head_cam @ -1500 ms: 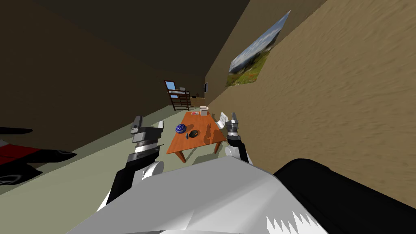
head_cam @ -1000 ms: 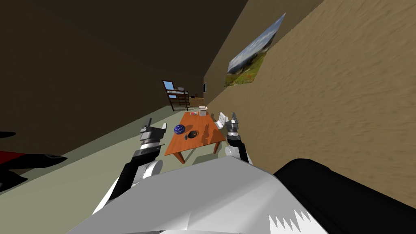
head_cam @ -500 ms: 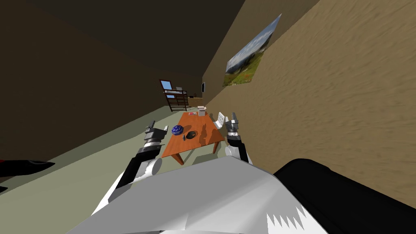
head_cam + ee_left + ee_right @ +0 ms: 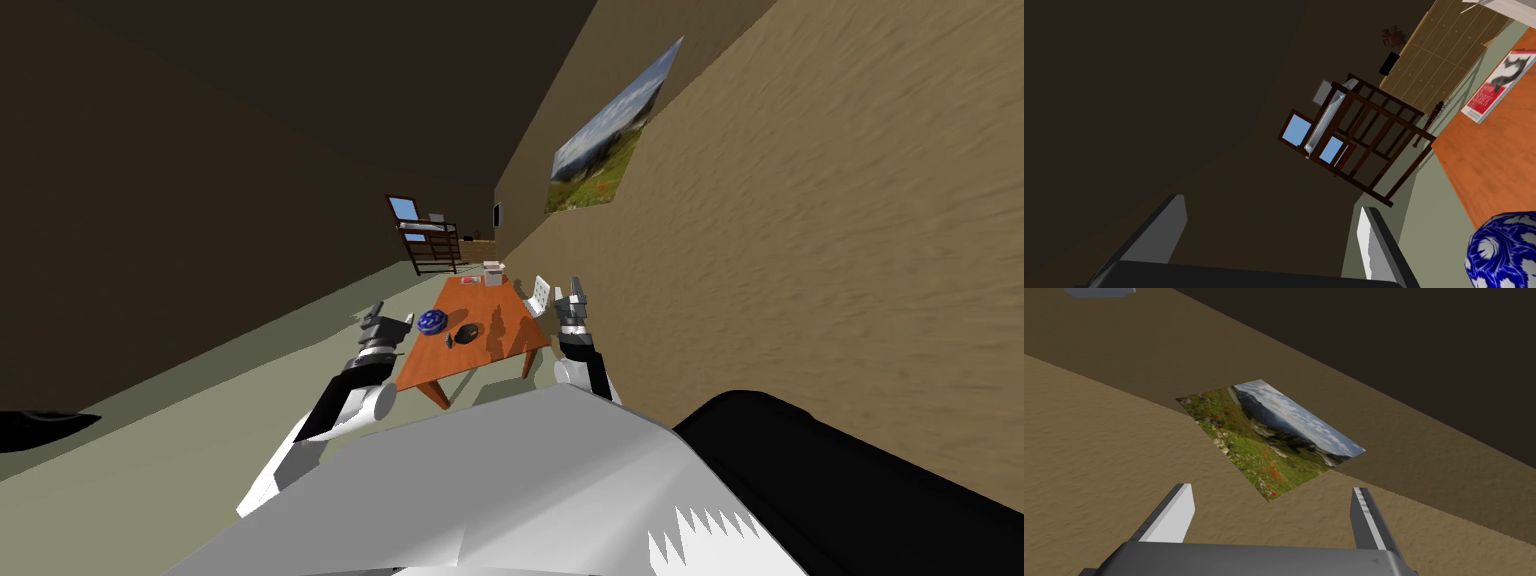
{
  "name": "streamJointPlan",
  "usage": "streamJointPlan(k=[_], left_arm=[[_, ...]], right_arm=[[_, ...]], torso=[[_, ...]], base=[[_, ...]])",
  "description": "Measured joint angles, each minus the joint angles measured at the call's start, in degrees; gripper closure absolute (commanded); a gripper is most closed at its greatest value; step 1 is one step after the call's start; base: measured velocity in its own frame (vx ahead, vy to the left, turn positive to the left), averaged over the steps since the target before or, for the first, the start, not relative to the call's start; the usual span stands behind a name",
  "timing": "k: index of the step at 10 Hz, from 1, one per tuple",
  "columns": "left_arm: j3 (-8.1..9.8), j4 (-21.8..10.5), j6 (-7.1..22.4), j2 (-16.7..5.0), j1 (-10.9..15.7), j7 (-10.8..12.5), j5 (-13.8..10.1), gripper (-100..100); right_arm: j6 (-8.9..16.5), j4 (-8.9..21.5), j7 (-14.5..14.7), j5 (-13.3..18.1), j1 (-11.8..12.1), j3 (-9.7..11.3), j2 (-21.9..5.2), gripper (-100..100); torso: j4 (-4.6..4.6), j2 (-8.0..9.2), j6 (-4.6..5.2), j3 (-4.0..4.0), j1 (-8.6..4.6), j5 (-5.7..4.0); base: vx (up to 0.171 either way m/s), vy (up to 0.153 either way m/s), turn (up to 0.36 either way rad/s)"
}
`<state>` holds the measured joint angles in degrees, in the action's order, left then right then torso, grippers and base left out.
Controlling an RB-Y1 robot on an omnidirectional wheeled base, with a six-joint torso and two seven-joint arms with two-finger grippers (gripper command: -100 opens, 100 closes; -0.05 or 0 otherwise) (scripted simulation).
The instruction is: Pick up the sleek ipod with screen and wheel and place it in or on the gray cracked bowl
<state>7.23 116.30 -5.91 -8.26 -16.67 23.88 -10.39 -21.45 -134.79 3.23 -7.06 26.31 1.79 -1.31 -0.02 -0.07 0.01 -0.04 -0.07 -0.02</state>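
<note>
Ahead stands the orange table [image 4: 515,330], low and long. Beyond its far end is a dark wooden bunk frame [image 4: 428,246], and at its right side a white chair [image 4: 541,293]. The left gripper [image 4: 390,318] hovers just off the table's left edge, its fingers spread apart and holding nothing. The right gripper [image 4: 575,290] is lifted near the table's right side, its fingers also apart and empty. On the table, near the left edge, lies a round blue-and-white patterned object [image 4: 432,321]. Beside it, toward the table's middle, sits the dark bowl [image 4: 468,331]. The ipod [image 4: 450,341], a small dark thing, lies on the table just beside the bowl.
</note>
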Motion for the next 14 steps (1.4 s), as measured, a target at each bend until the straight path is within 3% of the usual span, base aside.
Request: streamJointPlan(k=[5,10,11,14], left_arm=[[2.73,-7.6,4.0,-0.3,3.5,6.1,-1.1,-100],[6.69,-16.7,10.7,-0.7,8.6,13.9,-2.7,-100],[7.45,-17.8,12.3,-0.6,8.7,15.8,-3.2,-100],[9.05,-21.7,15.6,0.0,11.2,19.1,-3.4,-100]], right_arm=[[0.0,0.0,0.0,0.0,0.0,0.0,0.0,0],[0.0,0.0,0.0,0.0,0.0,0.0,0.0,0],[0.0,0.0,0.0,0.0,0.0,0.0,0.0,0],[0.0,0.0,0.0,0.0,0.0,0.0,0.0,0]], torso=[[0.0,0.02,-0.01,0.01,0.01,0.0],[0.0,0.0,-0.01,0.0,-0.02,-0.01],[0.0,0.0,-0.02,0.0,-0.03,-0.01],[0.01,0.04,-0.03,0.02,0.01,0.0]], base=[[0.013,-0.021,-0.052],[0.016,-0.023,-0.064],[0.017,-0.016,-0.011],[0.01,-0.015,-0.038]])
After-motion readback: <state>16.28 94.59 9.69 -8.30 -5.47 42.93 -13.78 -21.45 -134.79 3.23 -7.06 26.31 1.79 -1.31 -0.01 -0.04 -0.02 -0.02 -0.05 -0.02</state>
